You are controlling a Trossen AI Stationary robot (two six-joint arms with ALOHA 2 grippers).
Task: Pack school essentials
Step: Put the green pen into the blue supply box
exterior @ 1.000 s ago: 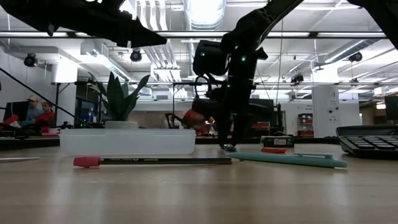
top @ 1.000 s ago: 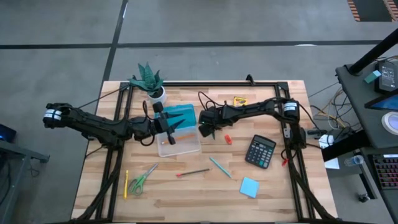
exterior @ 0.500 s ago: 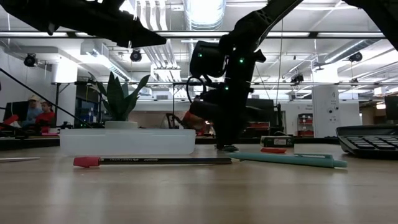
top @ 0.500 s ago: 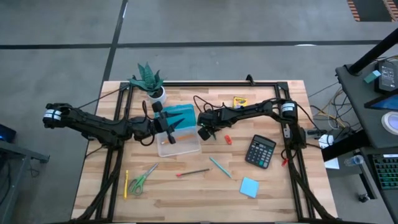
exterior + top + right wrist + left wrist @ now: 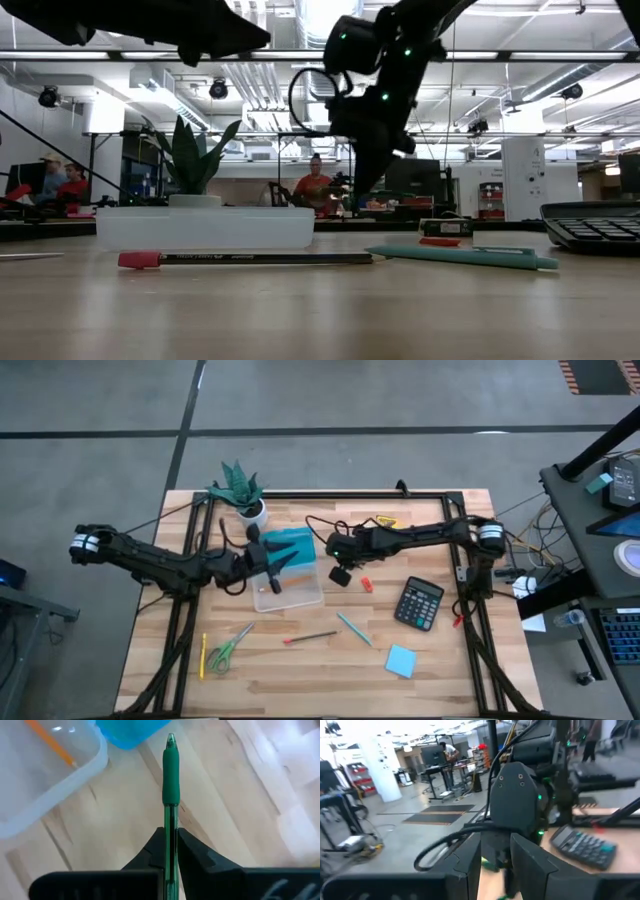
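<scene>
My right gripper [image 5: 340, 574] hangs above the table just right of the clear box [image 5: 287, 588], shut on a green pen [image 5: 170, 775]. My left gripper [image 5: 268, 567] is open and hovers above the blue lid [image 5: 290, 544]. An orange pencil [image 5: 50, 740] lies in the box. On the table lie the red piece [image 5: 366, 584], a teal pen [image 5: 354, 628], a red-capped pen [image 5: 310, 637], the green-handled scissors [image 5: 230, 649], a yellow pencil [image 5: 203, 656] and the blue sticky pad [image 5: 401, 660]. My right gripper pinches the green pen's clear barrel [image 5: 170, 817] just behind the green grip, between its two fingers. The fingers lie along the pen, and its tip [image 5: 171, 739] sticks out past them. The pen is lifted clear of the table.
A calculator [image 5: 418, 603] sits to the right of the red piece. A potted plant [image 5: 240, 490] stands at the far edge behind the box, and a small yellow item [image 5: 385, 521] lies near the far frame bar. Bare wood lies along the near edge. People show in the room beyond.
My right gripper has risen from the tabletop beside the box, carrying the green pen up clear of the wood, and has shifted slightly toward the right. The left arm has risen slightly and turned a little.
</scene>
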